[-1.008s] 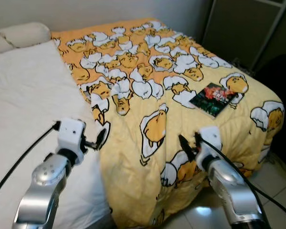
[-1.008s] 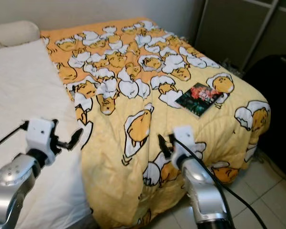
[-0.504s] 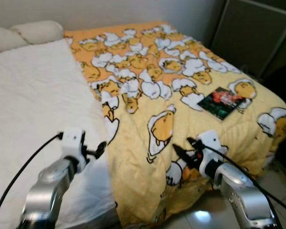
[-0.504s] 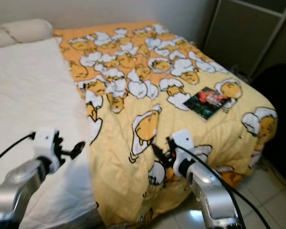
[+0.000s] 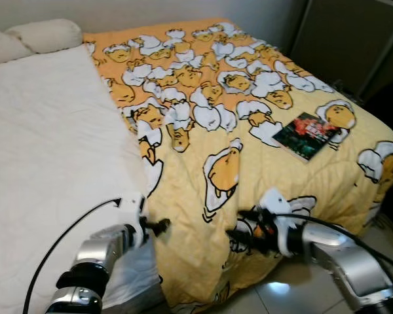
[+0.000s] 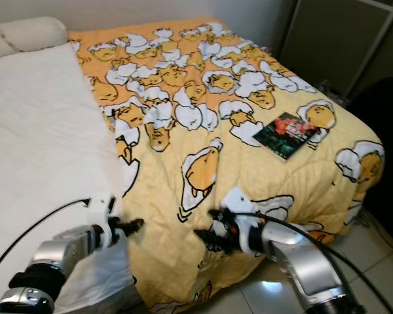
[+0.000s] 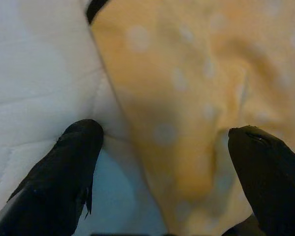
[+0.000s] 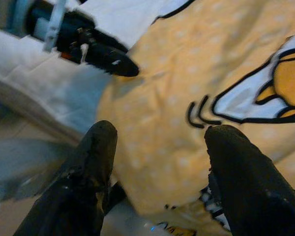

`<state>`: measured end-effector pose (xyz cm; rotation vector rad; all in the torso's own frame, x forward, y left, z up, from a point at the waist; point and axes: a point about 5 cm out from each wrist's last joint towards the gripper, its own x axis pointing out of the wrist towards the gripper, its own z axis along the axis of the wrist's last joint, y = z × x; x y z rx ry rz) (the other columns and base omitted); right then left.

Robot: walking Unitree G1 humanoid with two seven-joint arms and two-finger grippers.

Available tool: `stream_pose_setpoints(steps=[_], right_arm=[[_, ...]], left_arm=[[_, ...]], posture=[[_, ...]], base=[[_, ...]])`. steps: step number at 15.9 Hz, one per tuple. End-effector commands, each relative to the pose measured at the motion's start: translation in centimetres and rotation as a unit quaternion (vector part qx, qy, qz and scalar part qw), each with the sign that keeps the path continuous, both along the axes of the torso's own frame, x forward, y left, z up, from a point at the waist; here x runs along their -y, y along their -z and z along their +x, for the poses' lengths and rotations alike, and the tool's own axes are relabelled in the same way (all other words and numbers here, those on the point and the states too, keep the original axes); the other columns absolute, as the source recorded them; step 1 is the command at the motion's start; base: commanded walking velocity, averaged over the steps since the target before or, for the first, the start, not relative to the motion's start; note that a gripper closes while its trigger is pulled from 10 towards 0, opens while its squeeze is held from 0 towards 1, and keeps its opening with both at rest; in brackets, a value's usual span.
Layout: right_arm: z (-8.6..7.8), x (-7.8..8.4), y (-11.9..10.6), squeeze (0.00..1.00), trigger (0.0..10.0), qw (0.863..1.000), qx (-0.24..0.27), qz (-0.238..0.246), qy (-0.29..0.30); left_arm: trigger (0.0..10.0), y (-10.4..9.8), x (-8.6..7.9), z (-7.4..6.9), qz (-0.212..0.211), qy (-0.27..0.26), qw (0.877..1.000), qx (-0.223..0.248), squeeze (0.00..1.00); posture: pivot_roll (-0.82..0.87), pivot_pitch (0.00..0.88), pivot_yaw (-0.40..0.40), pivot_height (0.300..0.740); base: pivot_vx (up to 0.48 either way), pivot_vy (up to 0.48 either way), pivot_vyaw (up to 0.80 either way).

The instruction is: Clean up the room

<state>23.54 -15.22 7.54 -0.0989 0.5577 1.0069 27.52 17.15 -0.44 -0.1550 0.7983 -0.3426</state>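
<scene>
— Two grippers are at the near edge of the bed, is that right?

— Yes. Left gripper sits low at the foot edge, just where the yellow blanket meets the white mattress cover. In its wrist view the fingers stand wide apart, one over the white cover and the other over the yellow cloth, with nothing clamped between them.

— And the other one?

— Right gripper reaches in from the right against the blanket where it hangs over the foot edge. Its fingers are spread wide too, pointing at the draped cloth, holding nothing. Its wrist view also catches the left gripper's black tip beside the blanket's edge.

— What lies below them?

— Pale tiled floor, glossy, at the near right corner of the bed.

— Farther up?

— A book with a dark, red-patterned cover lies flat on the blanket near the bed's right edge. The blanket, printed with egg-yolk cartoon figures, covers the right half of the bed up to the far edge.

— And at the far left corner?

— Pale pillows against the wall.
</scene>
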Motion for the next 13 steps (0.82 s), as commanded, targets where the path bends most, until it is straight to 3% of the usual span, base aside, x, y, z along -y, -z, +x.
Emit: stream_pose_setpoints(steps=[1, 3, 4, 5, 13], right_arm=[[-0.2, -0.4, -0.6, 0.00, 10.0, 1.000, -0.003, 0.012, -0.022], [-0.6, -0.1, -0.6, 0.00, 10.0, 0.999, -0.014, 0.009, -0.037], [-0.8, 0.0, -0.6, 0.00, 10.0, 0.999, -0.020, 0.010, -0.045], [-1.0, 0.0, -0.7, 0.00, 10.0, 0.998, -0.027, 0.014, -0.051], [-1.0, 0.5, -0.8, 0.00, 10.0, 0.998, -0.034, 0.009, -0.057]], left_arm=[[10.0, 0.2, 0.7, 0.1, 0.003, 0.028, 1.000, 0.005, 0.00], [10.0, 0.8, 1.0, 0.1, -0.013, 0.021, 1.000, 0.003, 0.00], [4.1, 0.9, 1.0, 0.0, -0.013, 0.019, 1.000, 0.001, 0.00], [0.0, 1.0, 1.1, 0.0, -0.023, 0.017, 1.000, 0.002, 0.00], [0.0, 1.8, 1.7, -1.0, -0.071, 0.049, 0.996, -0.005, 0.00]], posture=[[-0.14, 0.000, -0.004, 0.740], [-0.14, 0.000, -0.012, 0.740], [-0.14, 0.000, -0.013, 0.740], [-0.14, 0.000, -0.014, 0.740], [-0.15, 0.000, 0.005, 0.740]], base=[[0.000, 0.000, 0.00], [0.000, 0.000, 0.00], [0.000, 0.000, 0.00], [0.000, 0.000, 0.00], [0.000, 0.000, 0.00]])
